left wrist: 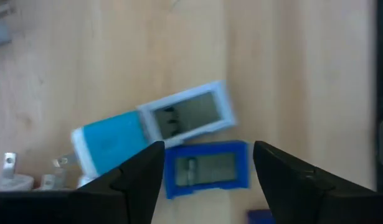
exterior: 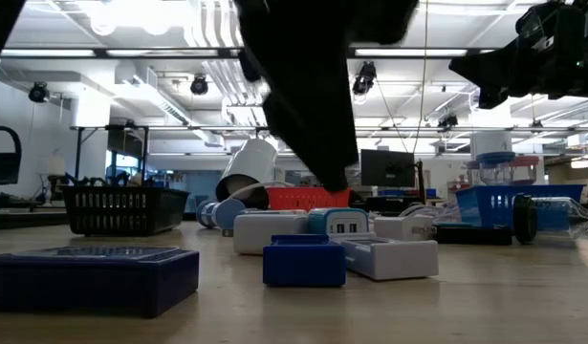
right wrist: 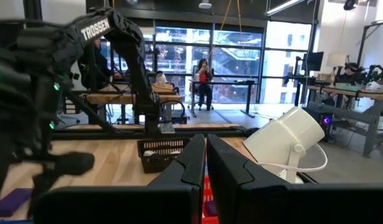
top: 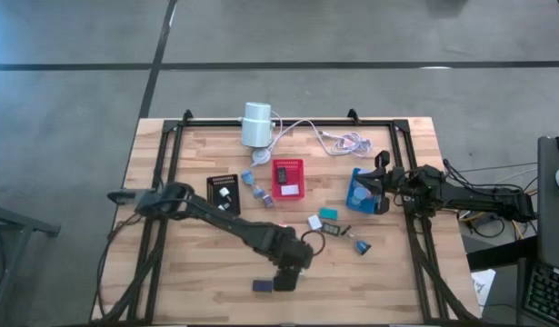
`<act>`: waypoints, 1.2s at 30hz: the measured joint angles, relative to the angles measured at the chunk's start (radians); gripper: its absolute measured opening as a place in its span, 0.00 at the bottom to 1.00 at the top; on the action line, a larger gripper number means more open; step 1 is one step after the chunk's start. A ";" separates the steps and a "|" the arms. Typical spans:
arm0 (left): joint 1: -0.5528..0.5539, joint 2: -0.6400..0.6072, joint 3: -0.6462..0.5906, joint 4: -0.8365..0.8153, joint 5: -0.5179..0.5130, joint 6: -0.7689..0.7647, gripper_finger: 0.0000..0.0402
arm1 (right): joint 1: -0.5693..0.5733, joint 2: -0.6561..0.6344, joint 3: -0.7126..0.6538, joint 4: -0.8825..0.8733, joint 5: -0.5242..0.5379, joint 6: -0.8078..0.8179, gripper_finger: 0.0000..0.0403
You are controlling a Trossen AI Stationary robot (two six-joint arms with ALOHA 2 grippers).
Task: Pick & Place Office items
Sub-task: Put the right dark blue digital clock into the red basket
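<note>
We are seeing the left gripper (top: pixel 285 280) hanging over the near middle of the table (top: pixel 388 282), fingers (left wrist: pixel 138 180) spread apart and holding nothing. In its wrist view a small blue block (left wrist: pixel 207 168) is lying flat on the wood between the two fingertips, just beside a teal-and-white charger (left wrist: pixel 154 127). From above, a dark blue piece (top: pixel 260 285) is lying just left of that gripper.

Farther back, mid-table, we are noting a white block (top: pixel 314 222), a teal piece (top: pixel 328 213) and a black piece (top: pixel 334 229) lying close together.

Beyond these, a black tray (top: pixel 223 191), a red tray (top: pixel 288 178) and a blue tray (top: pixel 359 192) are sitting in a row. The right gripper (top: pixel 381 182) is waiting over the blue tray, fingers pressed together, empty.

At the far edge a white cylinder (top: pixel 256 124) is lying with its cable (top: pixel 338 138).
</note>
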 joint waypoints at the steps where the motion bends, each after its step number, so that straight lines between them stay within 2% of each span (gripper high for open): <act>1: 0.007 0.011 0.006 -0.003 0.010 0.003 0.62 | 0.000 0.000 0.000 0.000 0.000 0.000 0.03; 7: 0.026 0.023 0.023 0.028 0.058 0.015 0.62 | 0.000 0.000 0.000 0.000 0.000 0.000 0.03; 15: 0.051 0.022 0.023 0.024 0.067 0.008 0.62 | 0.000 0.000 0.000 0.000 0.000 0.000 0.03; 22: 0.066 0.002 0.024 -0.030 0.053 0.216 0.62 | 0.000 0.000 0.000 -0.003 0.000 0.005 0.03; 26: 0.053 -0.028 0.027 -0.059 0.108 0.172 0.62 | 0.000 0.000 0.000 -0.005 0.000 0.000 0.03; 30: 0.038 -0.029 0.022 -0.065 0.108 0.111 0.62 | 0.000 0.000 0.000 -0.006 0.000 0.000 0.03; 36: 0.027 -0.018 0.013 -0.048 0.047 0.041 0.62 | 0.000 0.000 0.000 -0.007 0.000 0.033 0.03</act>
